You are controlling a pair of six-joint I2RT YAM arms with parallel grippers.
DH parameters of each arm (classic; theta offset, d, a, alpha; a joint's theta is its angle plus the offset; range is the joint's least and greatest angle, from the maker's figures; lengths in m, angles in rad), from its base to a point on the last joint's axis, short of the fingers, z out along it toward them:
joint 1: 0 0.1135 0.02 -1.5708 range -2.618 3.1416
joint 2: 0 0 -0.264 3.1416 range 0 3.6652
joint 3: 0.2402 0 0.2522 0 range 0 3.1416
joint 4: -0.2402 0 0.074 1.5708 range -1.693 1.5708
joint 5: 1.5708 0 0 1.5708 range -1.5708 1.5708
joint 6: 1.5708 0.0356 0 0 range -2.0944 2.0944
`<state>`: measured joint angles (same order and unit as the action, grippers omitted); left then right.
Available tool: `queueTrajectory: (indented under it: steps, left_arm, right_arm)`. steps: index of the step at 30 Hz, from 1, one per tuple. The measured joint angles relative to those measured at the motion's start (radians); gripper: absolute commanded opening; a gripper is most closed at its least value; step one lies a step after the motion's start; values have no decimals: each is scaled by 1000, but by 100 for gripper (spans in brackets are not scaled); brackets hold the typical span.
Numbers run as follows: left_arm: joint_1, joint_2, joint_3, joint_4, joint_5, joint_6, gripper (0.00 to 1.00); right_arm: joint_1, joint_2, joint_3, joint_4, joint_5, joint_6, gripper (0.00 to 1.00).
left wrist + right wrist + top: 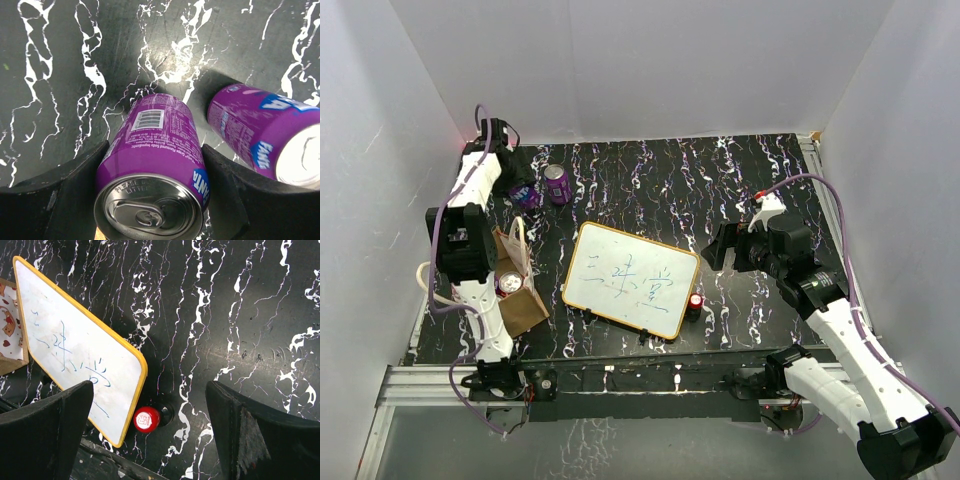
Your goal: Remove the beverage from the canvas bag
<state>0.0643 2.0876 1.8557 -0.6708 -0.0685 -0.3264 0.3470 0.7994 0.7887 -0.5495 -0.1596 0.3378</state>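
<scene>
The tan-brown canvas bag (pixel 523 305) stands at the near left with cream handles, and a silver can top (pixel 508 283) shows inside it. Its patterned corner shows in the right wrist view (pixel 7 340). My left gripper (pixel 523 190) (pixel 155 150) is at the far left, shut on a purple Fanta can (pixel 155 140) with a finger against each side. A second purple Fanta can (pixel 557 183) (pixel 260 130) stands just to its right. My right gripper (pixel 720 245) (pixel 150 387) is open and empty above the table, right of the board.
A white board with a yellow wood frame (pixel 632 278) (pixel 75 350) lies in the middle. A small red-capped object (pixel 695 301) (pixel 146 419) stands at its near right corner. White walls enclose the black marbled table (pixel 720 180).
</scene>
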Motion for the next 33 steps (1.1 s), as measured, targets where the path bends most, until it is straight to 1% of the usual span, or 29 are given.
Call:
queueTrajectory:
  steps: [5, 8, 11, 17, 18, 20, 21, 22, 24, 26, 29, 31, 33]
  left_arm:
    - [0, 59, 11, 2, 6, -6, 0]
    - [-8, 83, 48, -15, -2, -2, 0]
    - [-22, 115, 101, -29, -27, 11, 5]
    - [-61, 151, 146, -47, -56, 28, 23]
    - [-68, 157, 146, -49, -56, 28, 30]
    - [-75, 163, 146, -51, -61, 31, 48]
    - [-75, 163, 146, -51, -61, 30, 54]
    - [-75, 163, 146, -52, -61, 30, 58]
    - [-73, 163, 146, -52, -64, 31, 64]
    - [-73, 163, 146, -53, -69, 31, 74]
    - [-73, 162, 147, -56, -75, 37, 77]
    - [-72, 159, 151, -56, -79, 40, 83]
    - [-72, 153, 156, -56, -78, 47, 85]
  right_arm:
    - [0, 0, 0, 0, 0, 1, 98]
    - [0, 0, 0, 1, 0, 2, 98]
    - [0, 0, 0, 1, 1, 3, 98]
    - [0, 0, 0, 1, 5, 4, 98]
    - [0, 0, 0, 1, 5, 4, 98]
    - [0, 0, 0, 1, 5, 4, 98]
    - [0, 0, 0, 1, 5, 4, 98]
    - [0, 0, 0, 1, 5, 4, 98]
    - [0, 0, 0, 1, 5, 4, 98]
    - [0, 1, 0, 1, 5, 4, 98]
    - [0, 1, 0, 1, 5, 4, 98]
    - [0, 1, 0, 1, 5, 4, 98]
    - [0, 1, 0, 1, 4, 4, 98]
